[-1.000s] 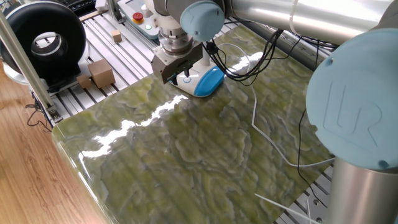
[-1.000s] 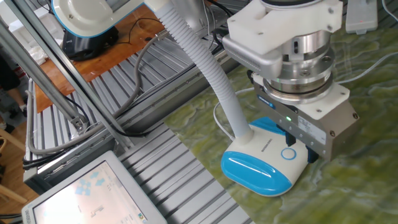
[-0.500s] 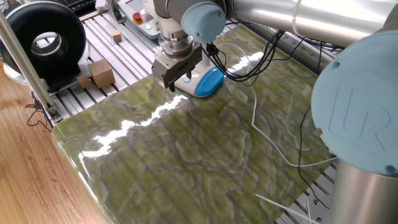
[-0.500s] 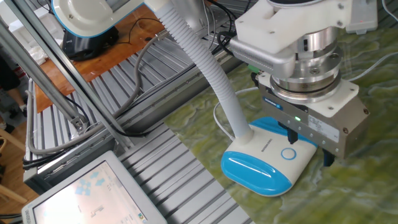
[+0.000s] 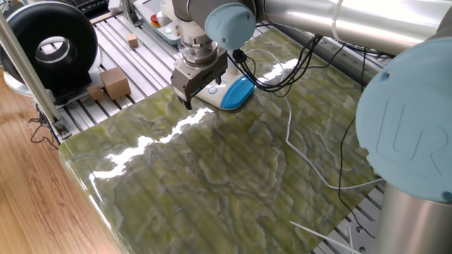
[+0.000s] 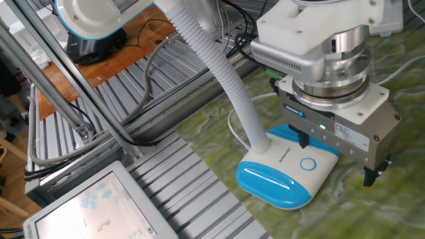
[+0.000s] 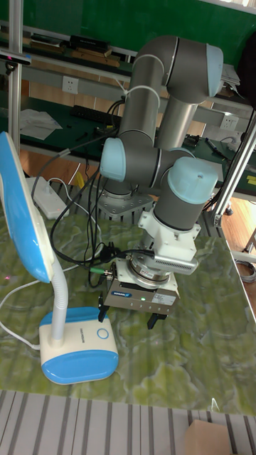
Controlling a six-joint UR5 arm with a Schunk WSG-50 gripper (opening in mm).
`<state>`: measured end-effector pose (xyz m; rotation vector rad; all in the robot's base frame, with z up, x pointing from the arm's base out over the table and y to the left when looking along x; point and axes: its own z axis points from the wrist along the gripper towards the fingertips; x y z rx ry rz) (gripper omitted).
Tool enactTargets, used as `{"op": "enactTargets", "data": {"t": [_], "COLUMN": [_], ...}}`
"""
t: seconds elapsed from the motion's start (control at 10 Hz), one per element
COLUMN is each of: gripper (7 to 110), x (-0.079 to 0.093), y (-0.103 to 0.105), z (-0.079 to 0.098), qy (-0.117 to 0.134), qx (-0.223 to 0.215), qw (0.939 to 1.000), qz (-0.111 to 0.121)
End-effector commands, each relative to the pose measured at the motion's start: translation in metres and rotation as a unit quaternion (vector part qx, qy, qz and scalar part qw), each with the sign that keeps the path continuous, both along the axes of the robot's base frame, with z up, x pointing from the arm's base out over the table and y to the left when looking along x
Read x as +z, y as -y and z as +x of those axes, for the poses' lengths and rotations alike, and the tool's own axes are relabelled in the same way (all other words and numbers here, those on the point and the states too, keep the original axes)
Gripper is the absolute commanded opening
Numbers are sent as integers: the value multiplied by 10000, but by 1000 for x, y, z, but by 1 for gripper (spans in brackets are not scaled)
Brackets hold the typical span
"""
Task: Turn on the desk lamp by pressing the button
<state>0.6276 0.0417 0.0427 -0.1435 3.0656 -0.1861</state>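
Note:
The desk lamp has a bright-blue and white base [image 6: 282,176] [image 7: 78,350] [image 5: 237,92] on the green mat, with a ribbed white stem [image 7: 61,293] rising to its blue-backed head [image 7: 25,220]. The button [image 6: 307,164] [image 7: 102,333] is a small ringed circle on the base's white top, uncovered. My gripper [image 6: 337,158] [image 7: 128,318] [image 5: 196,94] hangs beside the base, just off the button. It is open, with a clear gap between its two dark fingers [image 6: 369,176] and nothing held.
A white power strip [image 7: 46,195] lies behind the lamp, and a thin white cord [image 5: 304,152] trails across the mat. Cardboard boxes [image 5: 114,82], a black ring-shaped unit [image 5: 49,46] and a grey panel with a red button [image 5: 157,20] sit beyond the mat's edge.
The gripper has edged slightly sideways beside the lamp's base, and the button still shows fully. The lamp has not moved.

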Motion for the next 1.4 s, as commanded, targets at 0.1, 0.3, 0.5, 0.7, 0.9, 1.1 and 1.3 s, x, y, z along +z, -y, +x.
{"op": "enactTargets", "data": {"t": [0.1,0.3,0.5,0.7,0.9,1.1,1.3], "gripper": [110,110,110,110,110,110,110], "x": [6,3,2,-2,-5,-8,-9], "y": [-10,-12,-17,-18,-13,-9,-8], "z": [14,27,22,18,16,16,17], "qy": [242,488,406,363,322,336,360], "qx": [111,253,247,226,238,255,242], "qw": [9996,9984,9987,9988,9990,9989,9989], "qz": [65,94,195,244,220,202,204]}}
